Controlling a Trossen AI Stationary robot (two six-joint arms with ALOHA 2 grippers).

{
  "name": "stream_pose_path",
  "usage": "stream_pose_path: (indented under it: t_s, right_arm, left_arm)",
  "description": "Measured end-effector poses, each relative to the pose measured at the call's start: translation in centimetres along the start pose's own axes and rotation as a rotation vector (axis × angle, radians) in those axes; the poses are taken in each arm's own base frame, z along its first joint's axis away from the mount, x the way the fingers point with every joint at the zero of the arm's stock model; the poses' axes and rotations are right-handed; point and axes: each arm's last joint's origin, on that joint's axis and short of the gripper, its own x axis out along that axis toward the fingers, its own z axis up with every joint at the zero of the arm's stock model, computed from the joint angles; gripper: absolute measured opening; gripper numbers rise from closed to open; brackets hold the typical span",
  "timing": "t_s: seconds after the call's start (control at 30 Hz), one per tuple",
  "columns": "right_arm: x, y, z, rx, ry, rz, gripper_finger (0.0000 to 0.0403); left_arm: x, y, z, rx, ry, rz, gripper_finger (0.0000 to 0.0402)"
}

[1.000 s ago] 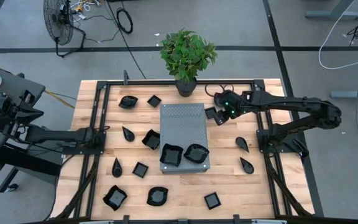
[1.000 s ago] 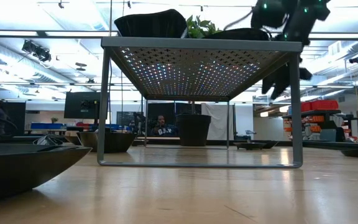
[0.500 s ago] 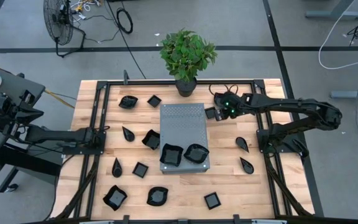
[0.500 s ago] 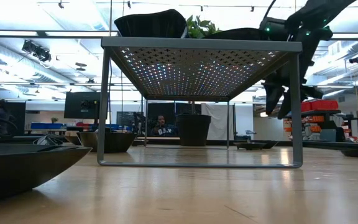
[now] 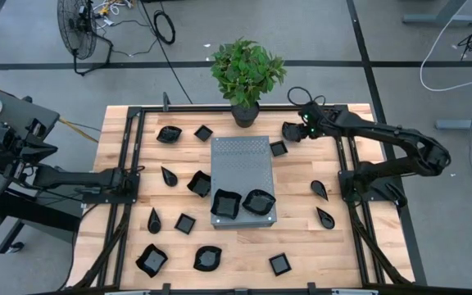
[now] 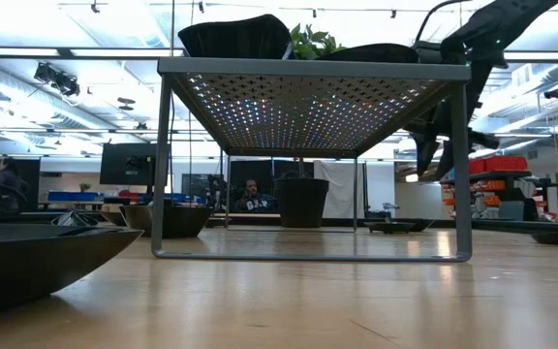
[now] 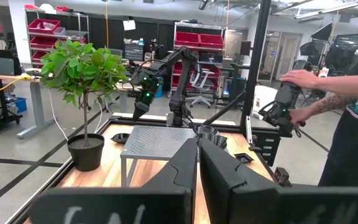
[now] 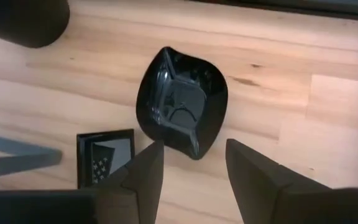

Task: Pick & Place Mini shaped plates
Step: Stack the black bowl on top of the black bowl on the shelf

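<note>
Currently: mini shaped plates glossy black; square, teardrop, wavy-rounded forms. Count from high view: two on grey perforated stand (image 5: 242,164), thirteen on bench (image 5: 301,238) around stand. Right tool (image 5: 294,131) partly open, holding nothing, above wavy plate (image 8: 182,102) beside small square plate (image 8: 105,155), near stand's plant-side corner. Left tool (image 7: 197,163) closed, holding nothing, at bench edge well apart from stand.

Two plates (image 5: 242,202) on slab (image 5: 241,157); others scattered around it.
</note>
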Motion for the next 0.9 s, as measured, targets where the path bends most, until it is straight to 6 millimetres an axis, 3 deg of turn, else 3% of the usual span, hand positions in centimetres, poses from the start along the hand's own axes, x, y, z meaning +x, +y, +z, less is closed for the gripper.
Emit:
stream_pose_path:
  t_s: [0.3,0.9]
  right_arm:
    - [0.6,-0.7,0.9,0.047,-0.017,-0.017,0.0176]
    - [6.6,-1.2,1.1,0.086,0.110,-0.149,0.0176]
  left_arm:
    - [0.0,0.0,0.0,0.000,0.000,0.000,0.0023]
    - [0.0,0.0,0.0,0.000,0.001,0.000,0.0023]
